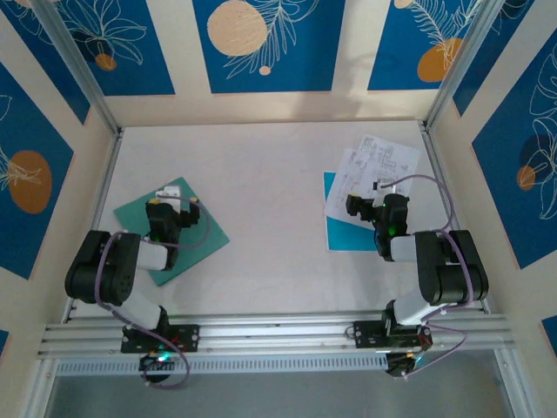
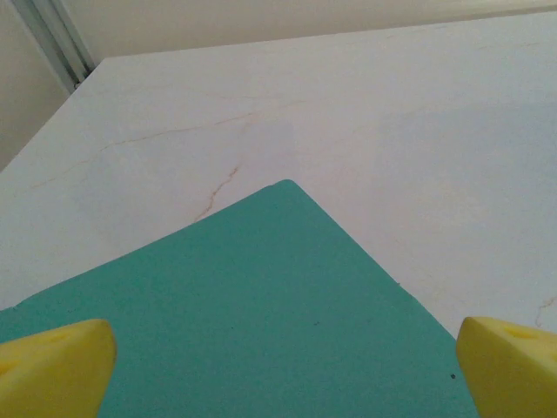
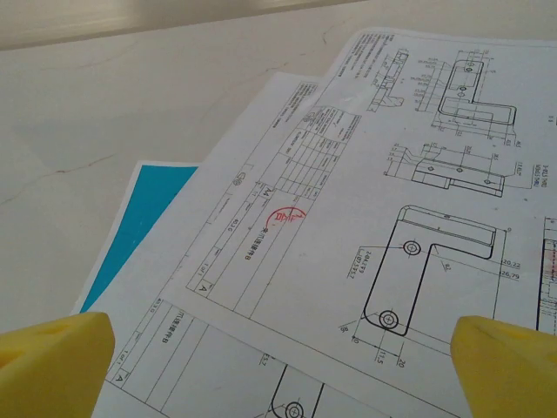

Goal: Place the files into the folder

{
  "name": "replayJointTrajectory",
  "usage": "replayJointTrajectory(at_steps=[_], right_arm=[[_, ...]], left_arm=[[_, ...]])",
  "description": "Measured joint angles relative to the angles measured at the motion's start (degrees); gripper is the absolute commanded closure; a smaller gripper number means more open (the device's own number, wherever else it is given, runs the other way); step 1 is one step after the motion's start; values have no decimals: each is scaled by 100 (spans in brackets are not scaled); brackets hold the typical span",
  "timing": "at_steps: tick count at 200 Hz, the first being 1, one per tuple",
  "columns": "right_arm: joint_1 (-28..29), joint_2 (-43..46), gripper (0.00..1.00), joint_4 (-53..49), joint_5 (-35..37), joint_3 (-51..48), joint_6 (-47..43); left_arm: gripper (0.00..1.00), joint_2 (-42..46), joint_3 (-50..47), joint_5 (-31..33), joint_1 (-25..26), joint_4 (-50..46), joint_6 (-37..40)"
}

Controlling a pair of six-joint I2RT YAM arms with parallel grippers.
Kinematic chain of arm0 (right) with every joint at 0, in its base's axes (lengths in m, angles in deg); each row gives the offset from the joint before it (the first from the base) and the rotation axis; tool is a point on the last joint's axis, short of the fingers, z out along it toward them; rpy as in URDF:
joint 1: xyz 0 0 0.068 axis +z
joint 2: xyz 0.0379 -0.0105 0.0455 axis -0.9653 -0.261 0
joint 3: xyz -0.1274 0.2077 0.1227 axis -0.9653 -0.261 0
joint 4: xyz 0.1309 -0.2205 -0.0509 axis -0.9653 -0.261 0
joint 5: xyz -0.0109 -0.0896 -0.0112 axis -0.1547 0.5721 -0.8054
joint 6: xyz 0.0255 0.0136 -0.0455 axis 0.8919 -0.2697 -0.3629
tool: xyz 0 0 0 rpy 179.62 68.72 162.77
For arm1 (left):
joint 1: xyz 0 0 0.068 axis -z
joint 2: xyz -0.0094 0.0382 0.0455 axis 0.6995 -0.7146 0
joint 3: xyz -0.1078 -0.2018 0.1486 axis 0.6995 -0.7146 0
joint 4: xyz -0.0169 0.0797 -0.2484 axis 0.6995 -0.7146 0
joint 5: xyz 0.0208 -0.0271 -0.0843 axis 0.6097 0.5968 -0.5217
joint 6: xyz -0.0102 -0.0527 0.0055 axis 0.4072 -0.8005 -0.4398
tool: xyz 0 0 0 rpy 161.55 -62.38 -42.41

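The pale tabletop (image 1: 270, 174) is the biggest thing, with faint thin cracks visible in the left wrist view (image 2: 392, 113). From above, the teal-green folder (image 1: 202, 248) lies flat on it toward 8 o'clock, turned like a diamond with one corner pointing to 12 o'clock. In the left wrist view this corner of the folder (image 2: 261, 322) points away from the camera, and the leaf looks closed and plain.

The files lie well apart from the folder, toward 3 o'clock of the tabletop. The lowest one is the blue sheet (image 1: 344, 235), which shows out from under the others on their 6 to 9 o'clock side. On it rest the white sheets (image 1: 370, 170), fanned a little and printed with technical drawings and tables. In the right wrist view at least three white sheets (image 3: 348, 244) seem to overlap, with the blue sheet (image 3: 144, 218) showing at 9 o'clock.

The left pincer (image 1: 172, 209) is over the folder. Its yellow fingers (image 2: 52, 366) stand wide apart with nothing between them (image 2: 283, 366).

The right pincer (image 1: 370, 205) is over the files, and its yellow fingers (image 3: 509, 366) are also spread wide (image 3: 278, 366). Whether any finger touches the paper, I cannot tell.
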Motion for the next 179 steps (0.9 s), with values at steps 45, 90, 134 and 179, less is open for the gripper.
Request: replayJointTrajectory(at_steps=[45,90,134,179], right_arm=[[0,0,1,-2,0,0,0],[0,0,1,-2,0,0,0],[0,0,1,0,2,0,0],[2,4,1,0,0,0,0]], left_arm=[[0,0,0,0,0,2,0],[0,0,0,-26,0,37,0],[0,0,0,-87,0,24,2],[0,22,-7,-98,2,37,4]])
